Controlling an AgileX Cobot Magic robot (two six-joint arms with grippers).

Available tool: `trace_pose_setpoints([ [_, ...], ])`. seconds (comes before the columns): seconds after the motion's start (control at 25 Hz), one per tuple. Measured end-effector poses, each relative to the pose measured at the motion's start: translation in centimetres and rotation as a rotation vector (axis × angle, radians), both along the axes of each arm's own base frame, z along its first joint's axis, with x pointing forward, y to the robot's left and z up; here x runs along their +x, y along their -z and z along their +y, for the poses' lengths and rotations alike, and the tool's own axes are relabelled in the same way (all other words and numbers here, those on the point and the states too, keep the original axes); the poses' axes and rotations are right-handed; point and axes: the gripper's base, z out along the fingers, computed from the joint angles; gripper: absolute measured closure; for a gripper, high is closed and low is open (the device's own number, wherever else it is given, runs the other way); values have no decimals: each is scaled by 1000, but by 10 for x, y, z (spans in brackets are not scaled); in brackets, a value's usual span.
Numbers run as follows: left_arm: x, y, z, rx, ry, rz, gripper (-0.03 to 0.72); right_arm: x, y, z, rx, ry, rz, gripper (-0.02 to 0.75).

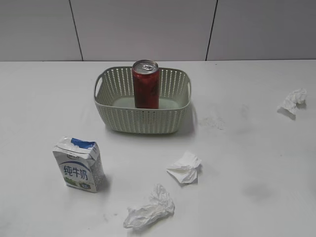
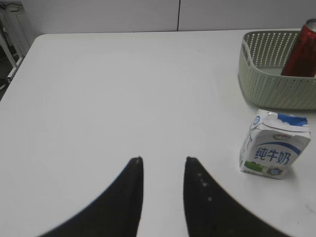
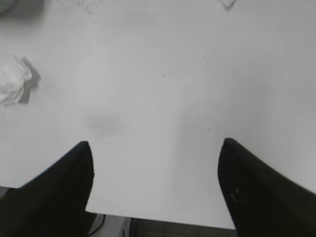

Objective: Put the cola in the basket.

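The red cola can (image 1: 146, 85) stands upright inside the pale green basket (image 1: 143, 120) at the back middle of the table. Both also show at the far right of the left wrist view, the can (image 2: 302, 50) inside the basket (image 2: 276, 89). Neither gripper shows in the exterior view. My left gripper (image 2: 163, 159) is open and empty above bare table, well left of the basket. My right gripper (image 3: 155, 144) is open wide and empty above the table's front edge.
A white-and-blue milk carton (image 1: 78, 165) stands front left, also seen in the left wrist view (image 2: 273, 144). Crumpled tissues lie at the front middle (image 1: 149, 207), centre right (image 1: 185, 167) and far right (image 1: 293, 100). One tissue (image 3: 12, 80) shows in the right wrist view.
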Motion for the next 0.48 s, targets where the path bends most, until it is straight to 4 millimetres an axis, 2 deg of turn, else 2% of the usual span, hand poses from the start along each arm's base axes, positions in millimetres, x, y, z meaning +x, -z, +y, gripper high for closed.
trace_pose_setpoints([
  [0.28,0,0,0,0,0,0,460,-75,39,-10,9,14,-83,146],
  [0.48,0,0,0,0,0,0,460,-116,64,-16,18,21,-157,148],
])
